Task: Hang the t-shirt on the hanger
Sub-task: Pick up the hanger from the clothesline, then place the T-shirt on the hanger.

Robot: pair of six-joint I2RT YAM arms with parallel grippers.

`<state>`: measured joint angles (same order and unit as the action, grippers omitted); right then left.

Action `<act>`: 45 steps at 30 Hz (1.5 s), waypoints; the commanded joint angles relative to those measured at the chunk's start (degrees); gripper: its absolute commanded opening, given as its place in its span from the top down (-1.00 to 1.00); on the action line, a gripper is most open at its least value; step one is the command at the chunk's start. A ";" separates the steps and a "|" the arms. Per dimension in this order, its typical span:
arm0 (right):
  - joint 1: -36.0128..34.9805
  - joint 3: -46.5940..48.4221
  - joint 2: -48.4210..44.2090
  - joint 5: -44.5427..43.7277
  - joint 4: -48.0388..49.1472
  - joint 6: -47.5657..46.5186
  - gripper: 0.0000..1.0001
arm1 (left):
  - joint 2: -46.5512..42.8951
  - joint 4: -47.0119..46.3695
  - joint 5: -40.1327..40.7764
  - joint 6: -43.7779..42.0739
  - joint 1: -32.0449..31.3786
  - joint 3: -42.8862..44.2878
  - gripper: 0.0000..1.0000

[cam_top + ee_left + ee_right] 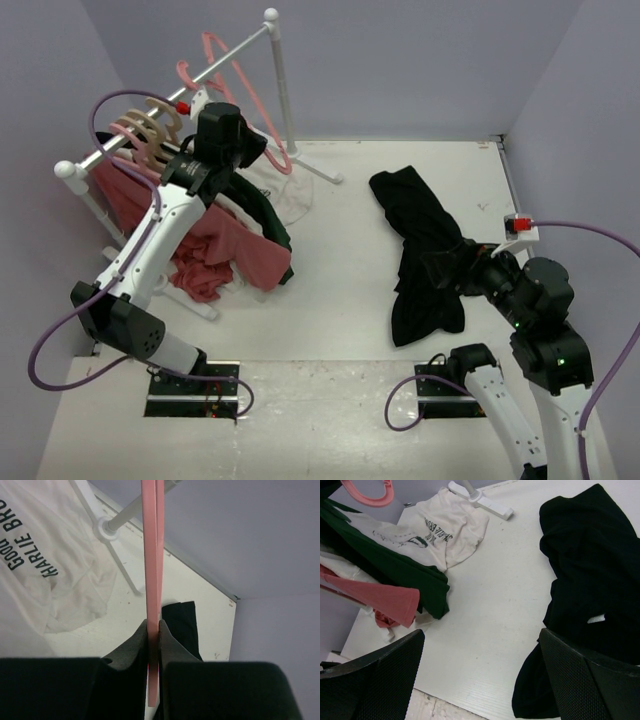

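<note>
The hanger is clamped by the left gripper, and the t-shirt is seen from above at its four o'clock, beneath the wide-spread right gripper.

Our left gripper, raised far-left, clamps the hanger; our right gripper is raised too, jaws wide apart.

We see a plain black fabric t-shirt, a bright pink plastic hanger, a cream fabric shirt printed with black lettering, a dark green fabric shirt and a salmon-pink fabric shirt.
</note>
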<state>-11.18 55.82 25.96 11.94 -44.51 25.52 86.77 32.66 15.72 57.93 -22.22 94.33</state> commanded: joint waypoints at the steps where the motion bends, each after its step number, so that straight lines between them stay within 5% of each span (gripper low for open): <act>1: 0.19 0.35 0.32 1.16 1.96 0.23 -0.97 | -3.73 -8.51 -5.47 -1.35 -0.29 -4.30 1.00; 30: 0.19 -0.46 2.88 0.01 3.56 1.30 -0.97 | -21.91 -15.34 -23.74 -12.33 -4.42 -28.59 1.00; 38: 0.19 -1.07 10.98 -0.84 5.93 4.11 -0.97 | -21.47 -15.43 -32.76 -19.14 -6.87 -28.07 1.00; 45: 0.20 1.07 21.88 -14.12 6.10 5.26 -0.86 | -20.24 -14.02 -32.30 -23.64 -13.87 -27.47 1.00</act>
<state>-11.18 54.96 43.21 7.09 -40.42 29.24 67.54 20.41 -14.84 38.94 -33.20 65.36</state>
